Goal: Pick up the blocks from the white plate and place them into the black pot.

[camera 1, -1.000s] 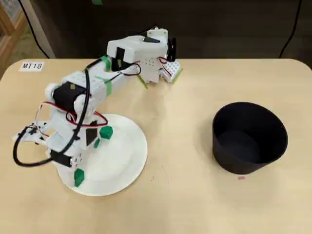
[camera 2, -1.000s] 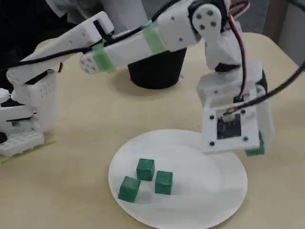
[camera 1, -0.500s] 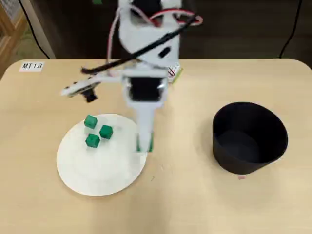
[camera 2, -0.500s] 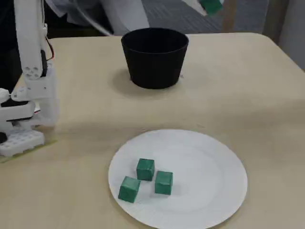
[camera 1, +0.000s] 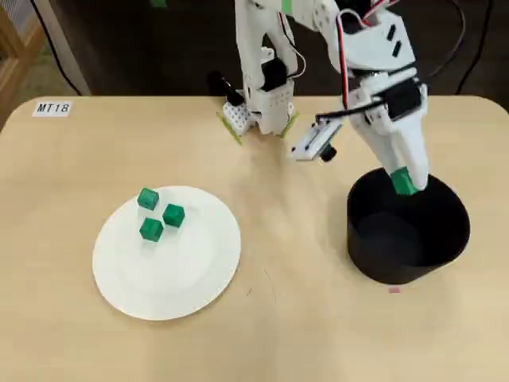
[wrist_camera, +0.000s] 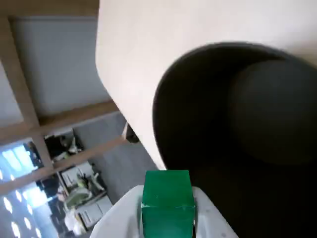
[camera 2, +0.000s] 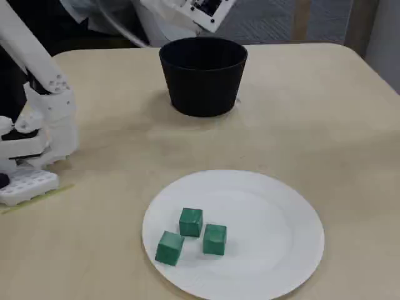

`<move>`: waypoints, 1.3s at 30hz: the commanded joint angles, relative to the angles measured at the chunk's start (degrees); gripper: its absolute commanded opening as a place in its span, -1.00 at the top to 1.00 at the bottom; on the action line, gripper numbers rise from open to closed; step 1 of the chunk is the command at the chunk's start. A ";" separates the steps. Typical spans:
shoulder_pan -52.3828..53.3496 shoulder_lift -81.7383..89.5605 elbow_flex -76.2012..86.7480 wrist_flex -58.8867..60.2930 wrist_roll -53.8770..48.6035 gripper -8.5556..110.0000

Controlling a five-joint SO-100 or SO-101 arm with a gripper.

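Transport step. My gripper (camera 1: pixel 403 182) is clamped on one small bright green cube (wrist_camera: pixel 167 196); the matte black round pot (camera 1: pixel 407 227) lies directly below the jaws. Next I judge: open to drop.

Tan table (camera 1: pixel 302 334); white label (camera 1: pixel 52 107), apparently "MT18", far corner.

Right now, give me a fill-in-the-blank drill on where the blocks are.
1. The white plate holds ___ green blocks.
2. The gripper is shut on ___ green block.
3. In the overhead view, that held block hangs over the rim of the black ___.
4. In the overhead view, the plate lies ___ of the pot.

Missing words: three; one; pot; left
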 commanded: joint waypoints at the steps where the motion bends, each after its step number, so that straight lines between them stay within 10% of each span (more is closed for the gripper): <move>1: -0.18 -0.44 2.02 -4.92 0.35 0.90; 12: 1.67 -6.15 2.20 -8.96 0.09 0.90; 18: 2.11 -6.42 2.20 -7.29 -3.16 0.35; 25: 6.06 -5.98 -1.32 -0.35 -3.87 0.90; 39: 43.77 -12.48 -27.25 38.67 -14.50 0.90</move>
